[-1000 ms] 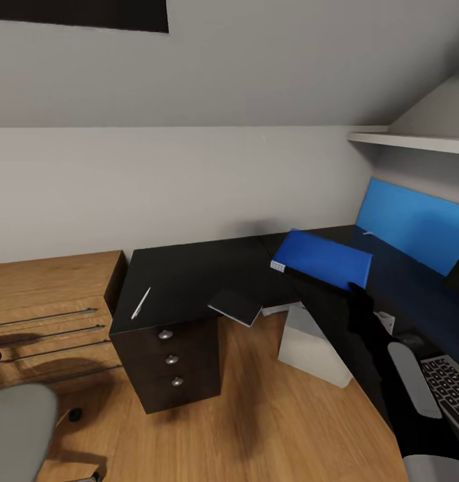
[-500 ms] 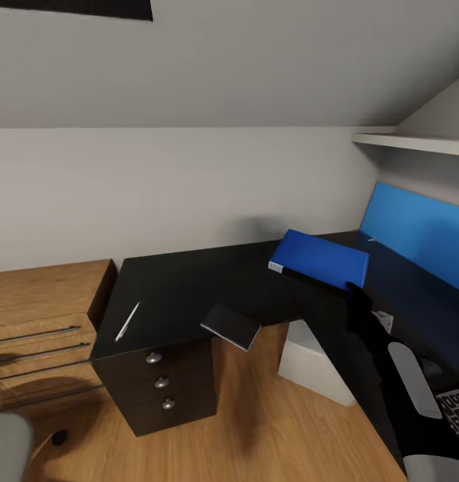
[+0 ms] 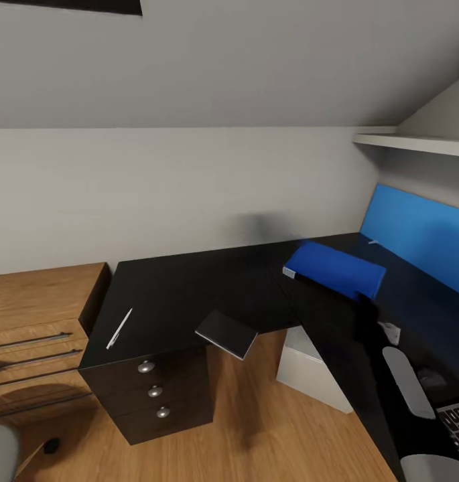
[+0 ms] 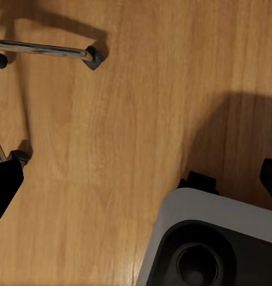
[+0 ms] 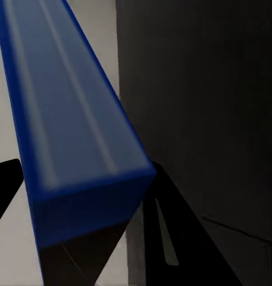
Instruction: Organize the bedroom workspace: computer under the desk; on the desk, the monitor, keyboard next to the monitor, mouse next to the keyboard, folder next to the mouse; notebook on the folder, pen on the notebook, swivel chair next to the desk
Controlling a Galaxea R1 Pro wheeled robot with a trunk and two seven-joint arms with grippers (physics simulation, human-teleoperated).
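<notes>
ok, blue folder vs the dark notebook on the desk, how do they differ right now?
The folder is bright blue and thick; the notebook is dark grey and thin. The folder is clearly larger than the notebook. The folder lies wholly over the desk with the right tool at its near edge; the notebook sits apart, untouched, overhanging the desk's front edge. Both are flat rectangles.

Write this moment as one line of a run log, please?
right gripper: holding blue folder over desk | notebook: overhanging desk edge | pen: on desk | left gripper: state unclear
</notes>
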